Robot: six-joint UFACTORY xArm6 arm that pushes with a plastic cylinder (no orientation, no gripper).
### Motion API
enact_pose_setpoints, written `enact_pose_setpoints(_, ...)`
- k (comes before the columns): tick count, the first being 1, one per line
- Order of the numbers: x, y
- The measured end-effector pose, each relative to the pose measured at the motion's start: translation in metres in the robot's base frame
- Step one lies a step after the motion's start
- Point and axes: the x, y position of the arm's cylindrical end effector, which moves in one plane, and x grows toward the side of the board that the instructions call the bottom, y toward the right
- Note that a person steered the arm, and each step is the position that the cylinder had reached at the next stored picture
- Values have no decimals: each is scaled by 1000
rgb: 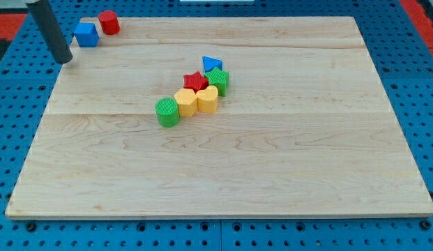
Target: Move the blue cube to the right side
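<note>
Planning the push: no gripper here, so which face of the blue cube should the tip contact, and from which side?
Contact the blue cube on its view-left face, coming from the view's left. My tip sits just left of and below it, so probably raise it level first. The red cylinder stands close at its upper right; a straight rightward push may graze it.

The red cylinder (109,22) stands close to the blue cube (86,34) at its upper right, not directly in my way. The wooden board (307,153) beyond is open.
</note>
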Motion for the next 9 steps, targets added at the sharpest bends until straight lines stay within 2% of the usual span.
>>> enact_pose_setpoints(3,-5,-19)
enact_pose_setpoints(8,-80,-13)
enact_pose_setpoints(9,-105,-5)
